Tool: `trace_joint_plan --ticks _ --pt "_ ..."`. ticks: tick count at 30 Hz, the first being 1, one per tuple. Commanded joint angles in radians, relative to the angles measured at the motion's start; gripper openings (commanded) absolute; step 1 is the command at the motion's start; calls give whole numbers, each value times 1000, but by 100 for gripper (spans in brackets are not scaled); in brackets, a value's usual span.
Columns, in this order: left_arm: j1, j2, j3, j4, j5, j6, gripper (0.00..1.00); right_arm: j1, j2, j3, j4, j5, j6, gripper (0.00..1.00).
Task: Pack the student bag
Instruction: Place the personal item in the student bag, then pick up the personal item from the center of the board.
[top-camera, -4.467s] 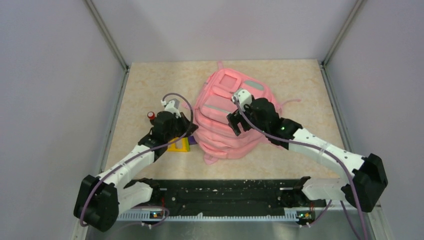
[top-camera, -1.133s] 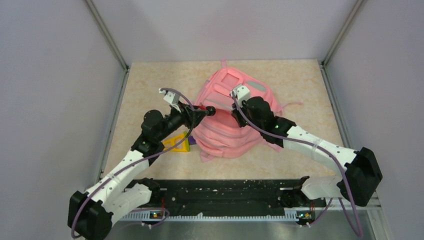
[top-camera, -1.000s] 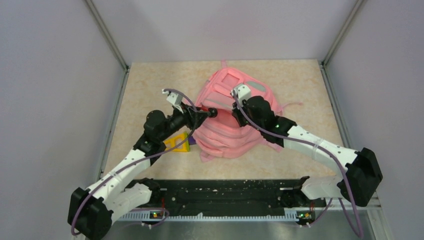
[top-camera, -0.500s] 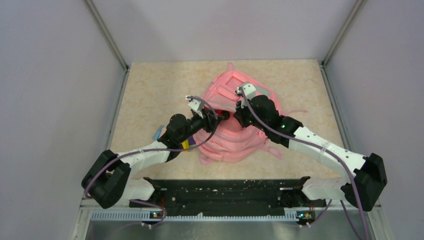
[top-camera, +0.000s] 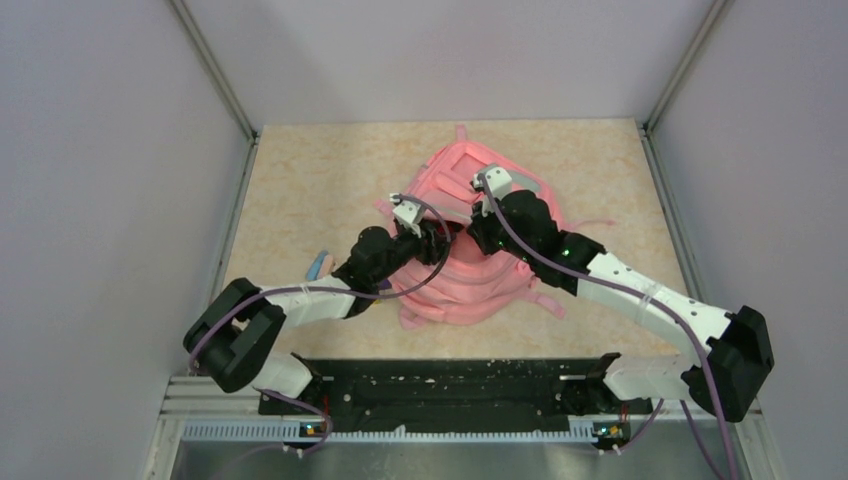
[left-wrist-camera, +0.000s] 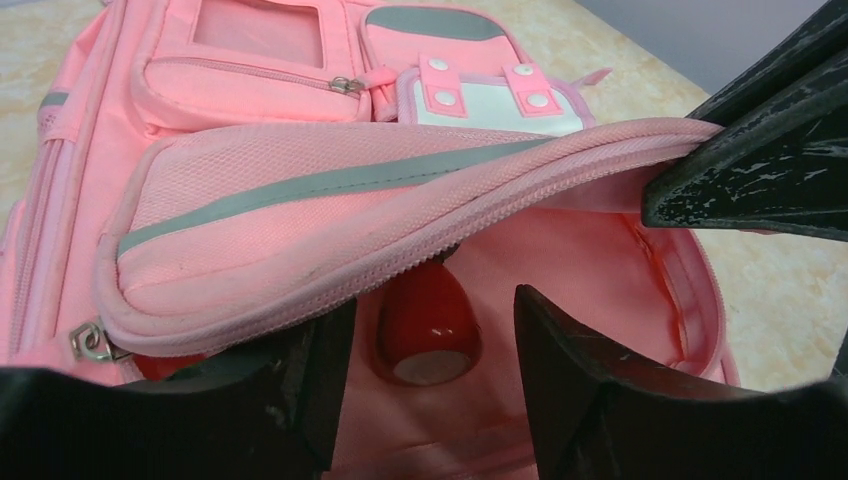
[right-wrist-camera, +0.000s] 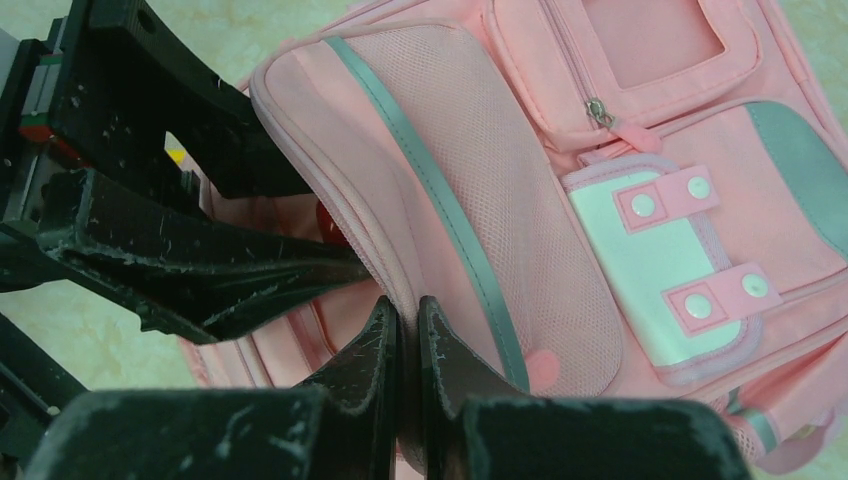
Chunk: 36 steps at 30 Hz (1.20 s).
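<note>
Left arm (top-camera: 310, 297) stretches low to the student bag (top-camera: 462, 292) mouth.

My left arm (top-camera: 300, 298) and right arm (top-camera: 640, 296) show white shells, black joint housings and a purple cable (top-camera: 708, 385) along each. A green light (top-camera: 567, 252) glows on the right forearm. My left gripper (left-wrist-camera: 432, 305) and right gripper (right-wrist-camera: 405, 302) have black wedge fingers (left-wrist-camera: 590, 400), scuffed and flecked white.

**Soft even light, close foregrounds blurred**

Overhead view: bright, diffuse, no glare; table (top-camera: 300, 190) evenly lit, faint soft shadows beneath the arms (top-camera: 320, 300) at centre.
Left wrist view: student bag (left-wrist-camera: 300, 200) weave crisp at mid-frame; left gripper (left-wrist-camera: 432, 305) fingers (left-wrist-camera: 590, 390) blurred along the bottom edge; pocket interior (left-wrist-camera: 560, 250) shaded, tinted red.
Right wrist view: bottom edge soft, upper right sharp; pale patch (right-wrist-camera: 640, 260) bright, not blown out.
</note>
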<state>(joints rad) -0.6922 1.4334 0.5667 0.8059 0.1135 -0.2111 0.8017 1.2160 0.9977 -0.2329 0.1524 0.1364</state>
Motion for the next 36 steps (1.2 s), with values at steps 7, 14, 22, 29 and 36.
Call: trace_joint_plan --ticks 7,14,22,29,36 --pt "-1 -343 -61 -357 -179 26 86 -4 -40 71 84 25 19 0" --pt "54 -558 -62 -847 -445 -87 93 -3 -58 48 95 28 7 0" --pt "435 -552 -77 -1051 -311 -310 96 -4 -71 28 96 14 0 0" --pt "585 -402 -74 -981 -226 -350 97 -3 -85 20 99 12 -4 0" --pt "618 -235 -24 -921 -163 -370 85 -3 -86 20 97 15 -10 0"
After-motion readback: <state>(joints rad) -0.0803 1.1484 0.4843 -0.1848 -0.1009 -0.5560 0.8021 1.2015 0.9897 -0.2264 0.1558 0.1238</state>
